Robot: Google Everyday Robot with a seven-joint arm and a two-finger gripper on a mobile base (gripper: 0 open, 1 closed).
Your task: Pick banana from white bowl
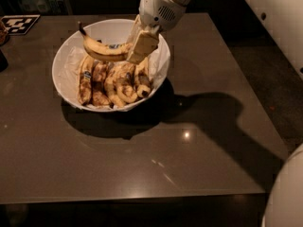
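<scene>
The white bowl (68, 56) sits at the back left of the dark table, lined with crumpled white paper. Several shorter, browner bananas (116, 82) lie in it. My gripper (138, 46) hangs over the bowl's right half and is shut on the banana (102, 50), a long yellow one with brown speckles and a dark stem pointing up and left. The banana is lifted above the others, lying nearly level across the bowl. A small blue sticker shows near its right end.
The dark table (189, 141) reaches to the front and right, with its right edge near a darker floor. A black-and-white marker tag (19, 23) lies at the back left corner. My white arm body (286, 193) just shows at the lower right edge.
</scene>
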